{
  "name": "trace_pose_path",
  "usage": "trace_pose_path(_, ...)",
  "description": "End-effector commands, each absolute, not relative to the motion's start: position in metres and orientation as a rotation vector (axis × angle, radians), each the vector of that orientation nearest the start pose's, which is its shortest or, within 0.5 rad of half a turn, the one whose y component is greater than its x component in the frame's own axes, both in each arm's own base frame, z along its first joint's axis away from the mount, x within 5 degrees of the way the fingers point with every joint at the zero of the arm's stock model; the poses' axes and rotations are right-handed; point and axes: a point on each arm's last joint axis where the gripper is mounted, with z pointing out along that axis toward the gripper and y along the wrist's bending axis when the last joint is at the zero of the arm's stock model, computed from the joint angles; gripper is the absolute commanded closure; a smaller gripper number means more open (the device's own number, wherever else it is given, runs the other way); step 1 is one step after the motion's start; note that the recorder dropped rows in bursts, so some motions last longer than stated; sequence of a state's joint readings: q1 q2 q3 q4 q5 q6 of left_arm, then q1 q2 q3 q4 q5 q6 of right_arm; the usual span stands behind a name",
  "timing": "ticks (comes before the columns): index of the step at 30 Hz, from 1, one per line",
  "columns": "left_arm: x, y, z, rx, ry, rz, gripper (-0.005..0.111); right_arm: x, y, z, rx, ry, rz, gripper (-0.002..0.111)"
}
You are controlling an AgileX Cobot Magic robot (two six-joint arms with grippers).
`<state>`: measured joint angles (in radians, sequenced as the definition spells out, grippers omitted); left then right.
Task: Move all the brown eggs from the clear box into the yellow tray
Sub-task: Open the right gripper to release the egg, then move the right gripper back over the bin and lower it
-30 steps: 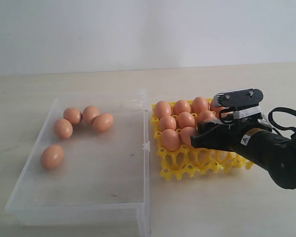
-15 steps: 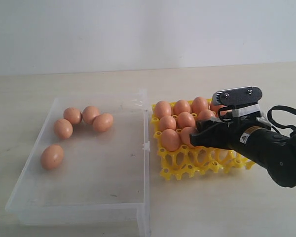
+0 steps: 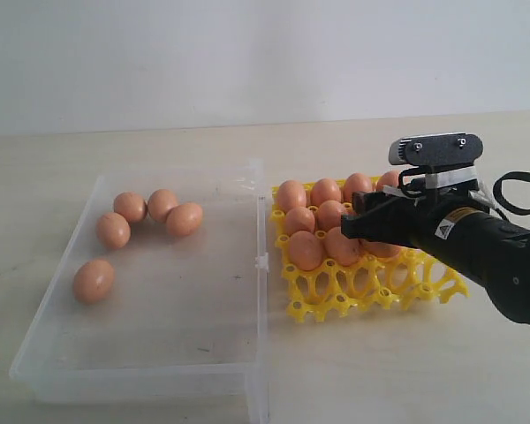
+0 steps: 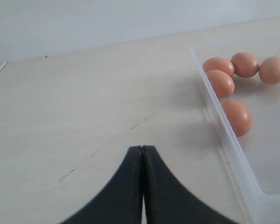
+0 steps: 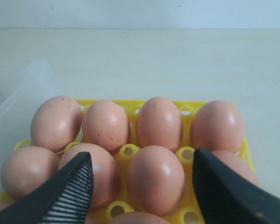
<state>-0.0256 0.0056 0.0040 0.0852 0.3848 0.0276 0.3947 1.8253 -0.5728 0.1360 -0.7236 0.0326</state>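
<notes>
The right hand (image 5: 141,157) has lifted slightly and drawn back over the yellow tray (image 3: 336,302) during the last second. Its jaws now stand wide apart and hold nothing. An egg in the tray's near rows (image 3: 343,247), previously half covered by the fingers, now sits in full view in its cup. This indicates a completed deposit, with the hand clearing the tray. The eggs already in the tray fill its far rows, and the near cups remain vacant. Five brown eggs (image 3: 162,205) remain in the clear box (image 3: 185,305): four clustered at the far corner, one alone nearer the front. The left hand (image 4: 142,156) hangs over the bare tabletop (image 4: 84,102) beside the box, jaws pressed together and empty. Five transfers are outstanding.
</notes>
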Motion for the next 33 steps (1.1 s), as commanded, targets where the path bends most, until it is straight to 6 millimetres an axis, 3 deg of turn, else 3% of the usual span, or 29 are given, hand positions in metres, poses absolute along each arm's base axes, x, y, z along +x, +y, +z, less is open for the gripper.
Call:
trace_pose_path(1,0.053,0.001,0.179,0.1,1.859,0.074,0.107,0.291,0.11,0.131,-0.155,1.993,0.261,0.049)
trace_pose_path(4,0.053,0.001,0.179,0.1,1.859,0.074,0.107,0.291,0.109,0.131,-0.097,1.999,0.286,0.052)
trace_pose_path(6,0.053,0.001,0.179,0.1,1.859,0.074,0.107,0.291,0.109,0.132,-0.065,1.998,0.308,0.061)
trace_pose_path(8,0.053,0.001,0.179,0.1,1.859,0.074,0.107,0.291,0.109,0.135,-0.055,1.99,0.316,0.073)
trace_pose_path(12,0.053,0.001,0.179,0.1,1.859,0.074,0.107,0.289,0.11,0.146,-0.078,1.959,0.329,0.109)
trace_pose_path(16,0.053,0.001,0.179,0.1,1.859,0.074,0.107,0.287,0.116,0.159,-0.183,1.934,0.352,0.108)
trace_pose_path(22,0.053,0.001,0.179,0.1,1.859,0.074,0.107,0.297,0.129,0.18,-0.291,2.041,0.386,0.108)
trace_pose_path(29,0.053,0.001,0.179,0.1,1.859,0.074,0.107,0.306,0.166,0.213,-0.399,2.21,0.344,0.108)
trace_pose_path(33,0.053,0.001,0.179,0.1,1.859,0.074,0.107,0.305,0.193,0.236,-0.516,2.222,0.295,0.108)
